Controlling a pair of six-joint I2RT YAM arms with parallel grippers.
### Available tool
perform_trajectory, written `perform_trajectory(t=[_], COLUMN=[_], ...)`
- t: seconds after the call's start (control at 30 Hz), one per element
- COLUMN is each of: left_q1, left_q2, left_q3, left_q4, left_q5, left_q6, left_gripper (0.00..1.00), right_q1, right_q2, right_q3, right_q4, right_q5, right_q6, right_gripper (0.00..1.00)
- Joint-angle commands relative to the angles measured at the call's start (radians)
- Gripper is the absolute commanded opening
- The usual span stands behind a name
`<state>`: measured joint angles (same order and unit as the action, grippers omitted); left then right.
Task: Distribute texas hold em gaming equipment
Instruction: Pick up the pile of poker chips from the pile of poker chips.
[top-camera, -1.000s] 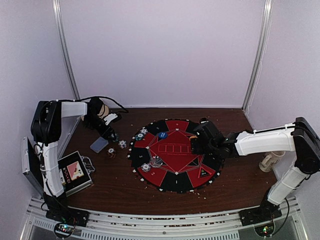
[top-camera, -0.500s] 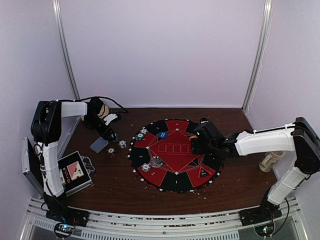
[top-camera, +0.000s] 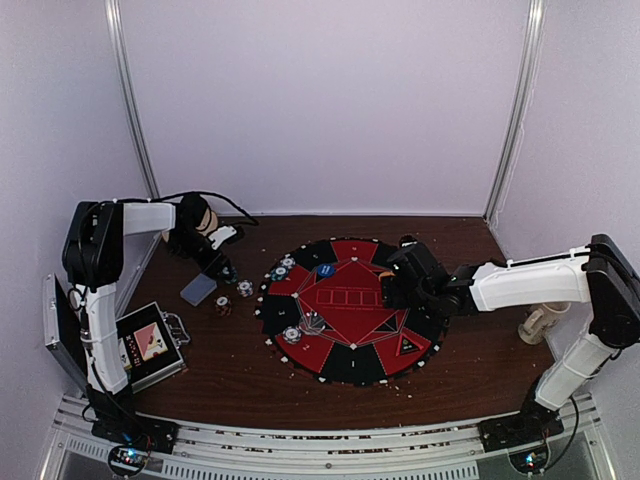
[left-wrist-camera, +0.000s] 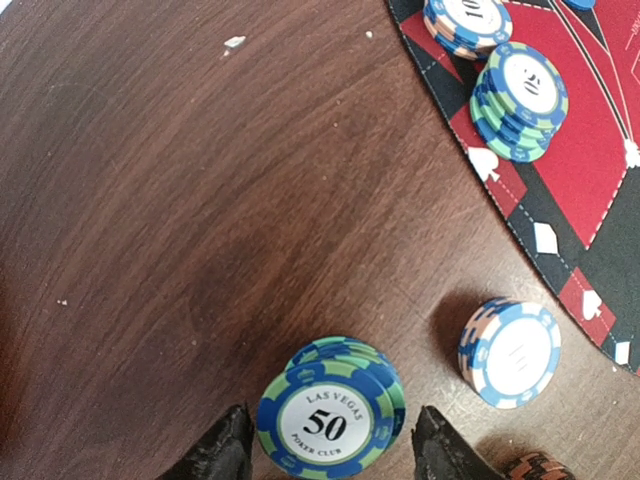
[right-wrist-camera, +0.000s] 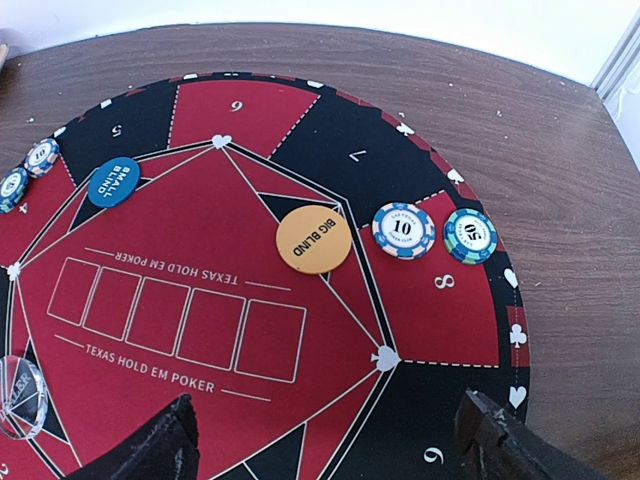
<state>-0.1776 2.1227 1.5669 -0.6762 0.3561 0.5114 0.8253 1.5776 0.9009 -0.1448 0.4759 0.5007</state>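
A blue-green 50 chip stack (left-wrist-camera: 330, 425) stands upright near a white-blue stack (left-wrist-camera: 510, 352).

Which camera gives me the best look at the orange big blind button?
Right wrist. The orange BIG BLIND button lies flat on the mat, lettering readable, left of the 10 chip. In the top external view I cannot make it out beside the right gripper; the left wrist view misses it.
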Motion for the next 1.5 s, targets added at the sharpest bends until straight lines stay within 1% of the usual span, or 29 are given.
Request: perform_trajectory(t=[0.0,0.3,0.47,0.63,0.73,0.8,0.83,0.9,1.0,1.2,1.33,1.47], left_q1=[-0.006,-0.01,-0.014,-0.015,-0.015,-0.015,-0.016,-0.016,-0.016,-0.016,-0.015,-0.016], left_q2=[0.027,0.03,0.031,0.031,0.029,0.023,0.021,0.014,-0.003,-0.056,-0.09,-0.113], left_q3=[0.028,0.035,0.036,0.033,0.03,0.027,0.025,0.02,0.01,-0.022,-0.039,-0.045], left_q4=[-0.003,-0.003,-0.003,-0.003,-0.003,-0.003,-0.003,-0.003,-0.002,0.012,0.017,0.017], left_q5=[0.009,0.015,0.018,0.011,0.006,0.0,-0.003,-0.008,-0.011,-0.012,-0.012,-0.017], left_q6=[0.011,0.012,0.012,0.013,0.013,0.012,0.012,0.014,0.015,0.013,0.012,0.013], left_gripper=[0.56,0.54,0.51,0.46,0.4,0.35,0.34,0.33,0.29,0.28,0.24,0.23], right_q1=[0.006,0.006,0.006,0.006,0.007,0.007,0.007,0.006,0.006,0.006,0.006,0.006], right_q2=[0.009,0.013,0.015,0.013,0.012,0.01,0.01,0.009,0.01,0.01,0.009,0.009], right_q3=[0.008,0.009,0.01,0.01,0.009,0.008,0.009,0.009,0.009,0.008,0.007,0.007], right_q4=[0.008,0.009,0.01,0.008,0.008,0.007,0.008,0.008,0.008,0.009,0.01,0.013], right_q5=[0.026,0.027,0.026,0.026,0.026,0.027,0.026,0.027,0.027,0.026,0.025,0.023], right_q6=[0.001,0.001,0.001,-0.001,0.001,0.001,0.001,0.0,-0.001,0.001,0.002,0.002], right_gripper=[0.91,0.91,0.91,0.91,0.91,0.91,0.91,0.91,0.91,0.91,0.91,0.91])
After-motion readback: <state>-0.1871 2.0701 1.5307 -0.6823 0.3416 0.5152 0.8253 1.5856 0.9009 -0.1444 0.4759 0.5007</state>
